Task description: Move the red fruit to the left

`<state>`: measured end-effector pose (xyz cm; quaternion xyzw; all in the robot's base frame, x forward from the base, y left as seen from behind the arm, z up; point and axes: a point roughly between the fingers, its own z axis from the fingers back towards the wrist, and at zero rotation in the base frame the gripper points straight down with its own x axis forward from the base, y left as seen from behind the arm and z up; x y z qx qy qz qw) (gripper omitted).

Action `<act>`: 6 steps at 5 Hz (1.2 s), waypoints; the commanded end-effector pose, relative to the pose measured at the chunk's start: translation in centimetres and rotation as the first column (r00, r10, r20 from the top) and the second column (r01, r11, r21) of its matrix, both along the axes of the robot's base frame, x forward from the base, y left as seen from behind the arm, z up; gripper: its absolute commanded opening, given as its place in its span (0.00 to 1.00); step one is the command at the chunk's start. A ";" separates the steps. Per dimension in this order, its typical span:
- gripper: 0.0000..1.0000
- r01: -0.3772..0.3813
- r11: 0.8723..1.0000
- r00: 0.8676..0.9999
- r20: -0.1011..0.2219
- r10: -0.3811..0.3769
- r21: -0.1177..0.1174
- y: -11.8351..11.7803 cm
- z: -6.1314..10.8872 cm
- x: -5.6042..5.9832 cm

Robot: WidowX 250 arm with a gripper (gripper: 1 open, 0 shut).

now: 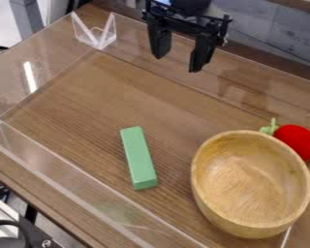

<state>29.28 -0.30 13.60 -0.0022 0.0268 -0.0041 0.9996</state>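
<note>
Red toy strawberry (297,142) lying on its side toward the right edge of the view, its green leafy top (270,127) pointing up and to the left. It sits on the wooden tabletop (106,111), just behind the rim of a round, pale yellow wooden bowl (251,184); whether fruit and rim touch, cannot tell.

Bowl upright, open side up, in the near right part of the view, its inside bare and smooth. Left of it, well apart, a green rectangular block (139,158), long and narrow, lying flat and running slightly aslant, near end a little toward the bowl.

Black gripper (178,60) at the far side, above the tabletop, fingers spread wide apart with bare wood visible between them; nothing held. Fruit and gripper well apart. Farther left, near the far edge, a clear, angular transparent piece (96,31). Dark cables (13,228) at the near left corner.
</note>
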 end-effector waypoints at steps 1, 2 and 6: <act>1.00 0.026 1.000 0.999 -0.021 -0.026 -0.013 0.1 -0.5 -0.3; 1.00 0.019 0.999 1.000 -0.016 -0.020 -0.038 -1.5 -0.7 -0.1; 1.00 -0.157 0.976 0.986 0.035 0.164 -0.149 -13.6 -2.6 2.2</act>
